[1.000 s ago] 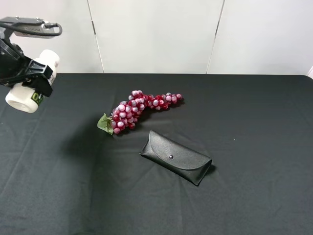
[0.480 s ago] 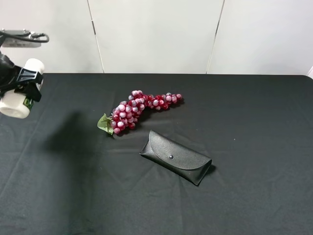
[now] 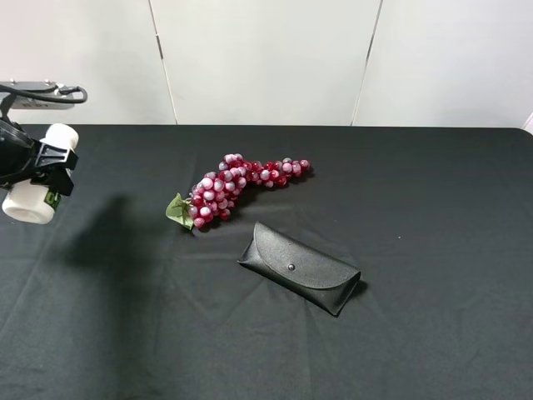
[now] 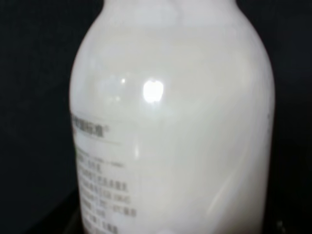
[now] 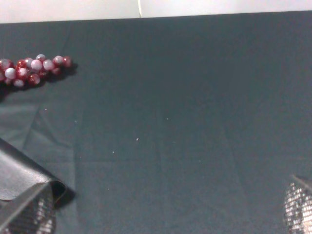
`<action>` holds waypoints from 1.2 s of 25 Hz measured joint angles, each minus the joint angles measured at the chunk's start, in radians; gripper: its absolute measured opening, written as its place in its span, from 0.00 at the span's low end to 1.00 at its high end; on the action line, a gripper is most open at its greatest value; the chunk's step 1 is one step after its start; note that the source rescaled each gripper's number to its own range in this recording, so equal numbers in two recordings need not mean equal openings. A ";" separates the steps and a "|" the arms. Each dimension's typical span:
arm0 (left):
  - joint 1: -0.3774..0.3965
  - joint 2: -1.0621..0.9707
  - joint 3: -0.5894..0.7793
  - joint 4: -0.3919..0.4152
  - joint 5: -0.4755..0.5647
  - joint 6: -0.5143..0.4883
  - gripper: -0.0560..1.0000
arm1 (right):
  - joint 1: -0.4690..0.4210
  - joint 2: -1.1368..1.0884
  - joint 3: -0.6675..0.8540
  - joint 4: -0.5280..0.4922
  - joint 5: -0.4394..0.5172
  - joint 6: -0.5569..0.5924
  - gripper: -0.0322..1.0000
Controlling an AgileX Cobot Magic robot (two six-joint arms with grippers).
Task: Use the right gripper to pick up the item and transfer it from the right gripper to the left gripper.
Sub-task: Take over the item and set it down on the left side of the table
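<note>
Looking like a lab or robot test bench, not a home. A black cloth (image 3: 433, 250) is covering the whole tabletop, creasing near the front left corner. Plain white wall panels (image 3: 266, 58) with thin vertical seams are running along the far edge, nothing hanging on them. Props are lying as loose test items with no household setting around them: a fake red grape bunch (image 3: 237, 185) toward the middle, a black glasses case (image 3: 301, 267) just in front of it. A black robot arm (image 3: 21, 154) with a cable is hanging over the left edge.
</note>
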 joint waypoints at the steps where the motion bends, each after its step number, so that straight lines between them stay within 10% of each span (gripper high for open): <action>1: 0.000 0.013 0.000 0.000 -0.004 0.000 0.08 | 0.000 0.000 0.000 0.000 0.000 0.000 1.00; 30: 0.000 0.147 0.001 -0.016 -0.125 0.000 0.08 | 0.000 0.000 0.000 0.000 0.000 0.000 1.00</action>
